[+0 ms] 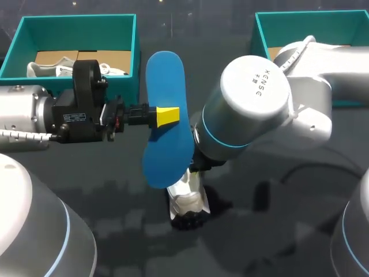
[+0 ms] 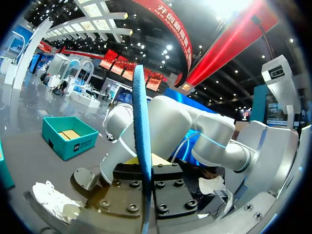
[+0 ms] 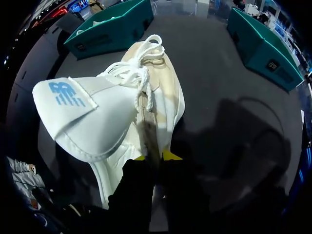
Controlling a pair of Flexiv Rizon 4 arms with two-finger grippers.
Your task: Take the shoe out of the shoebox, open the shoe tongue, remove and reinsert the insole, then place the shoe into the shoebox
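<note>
A blue insole (image 1: 167,115) hangs in the air over the table's middle, pinched at its edge by my left gripper (image 1: 168,116), which comes in from the left. In the left wrist view the insole (image 2: 142,146) stands edge-on between the fingers. Under my right arm a white shoe (image 1: 187,199) rests on the table, mostly hidden. My right gripper (image 3: 155,157) is shut on the shoe's (image 3: 146,97) side wall, with the tongue (image 3: 78,114) folded open and the laces (image 3: 141,63) loose ahead of it.
A teal shoebox (image 1: 75,43) stands at the back left with a white shoe inside. A second teal box (image 1: 311,29) stands at the back right, partly behind my right arm. The table is dark grey.
</note>
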